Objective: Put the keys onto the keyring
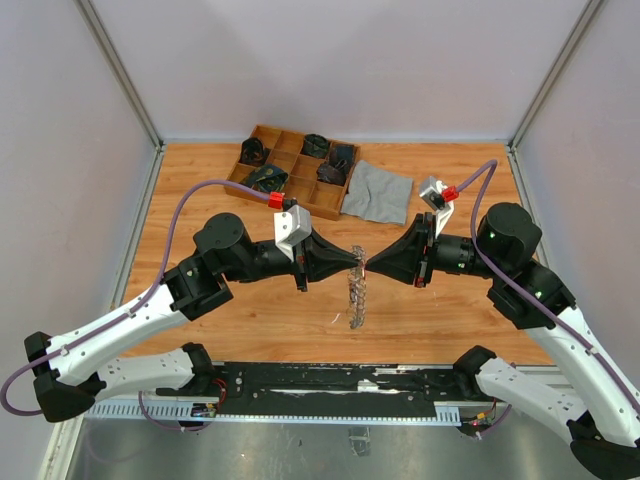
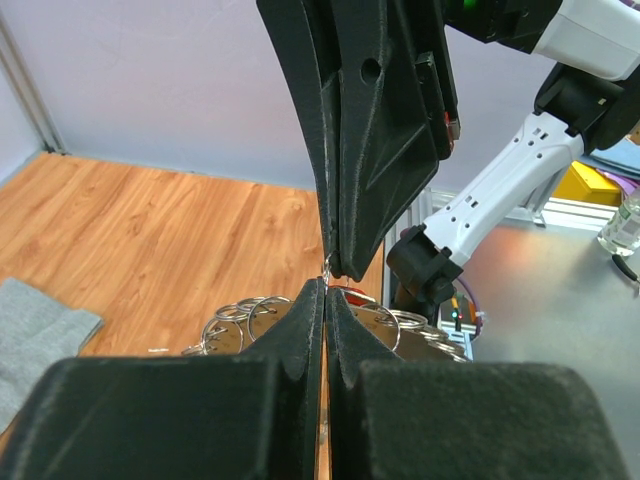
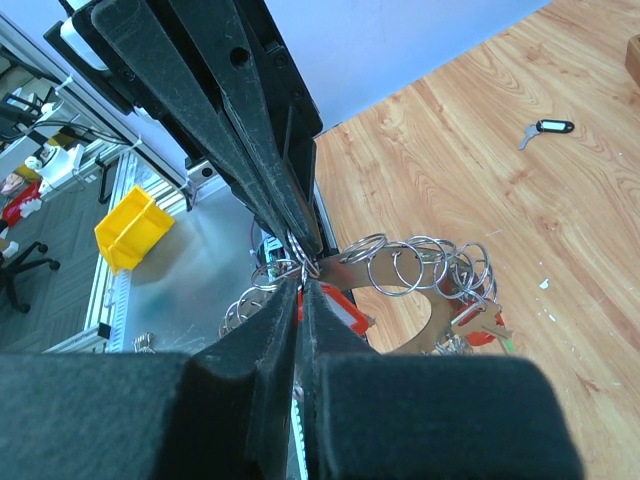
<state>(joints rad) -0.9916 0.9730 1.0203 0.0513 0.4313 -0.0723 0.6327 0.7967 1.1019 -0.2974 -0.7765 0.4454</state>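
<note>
The keyring (image 1: 357,292) hangs in the air between my two grippers, a flat metal plate edged with many silver split rings (image 3: 420,265). It also shows in the left wrist view (image 2: 245,318). My left gripper (image 1: 353,262) and right gripper (image 1: 368,265) meet tip to tip at its top. Both are shut on a thin split ring there, the left (image 2: 326,287) from the left side, the right (image 3: 303,283) from the right. A red-tagged key (image 3: 337,306) hangs just behind the right fingers, and another red tag (image 3: 482,336) hangs at the plate's far side. A lone key with a dark tag (image 3: 546,128) lies on the table.
A wooden compartment tray (image 1: 262,135) holding dark items stands at the back, with a grey cloth (image 1: 378,190) to its right. Small white scraps (image 1: 335,318) lie on the wood under the keyring. Frame posts stand at the table's corners.
</note>
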